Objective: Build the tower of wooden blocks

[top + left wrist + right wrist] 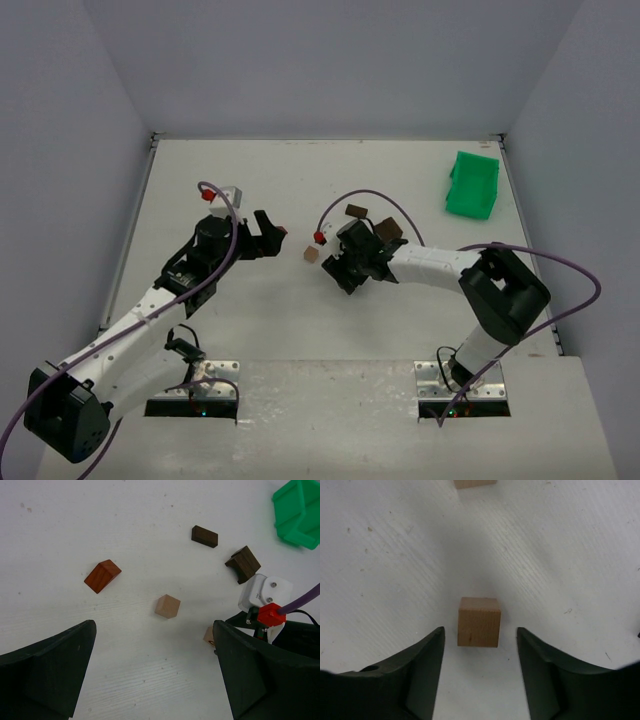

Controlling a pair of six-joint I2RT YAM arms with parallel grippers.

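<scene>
- Right jaws stand open and empty, flanking 1 tan cube (479, 621) at frame centre on the counter (570, 540), not touching it.
- Only their tips reach it, so closing now could squirt it toward the 2nd tan block (475, 482) at the top edge.
- Left jaws hang wide open, empty.

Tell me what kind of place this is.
Probably a robot lab test cell: a white table enclosed by plain grey panels, a left arm and right arm bolted at its near edge, with wood blocks and a green bin on it.
</scene>
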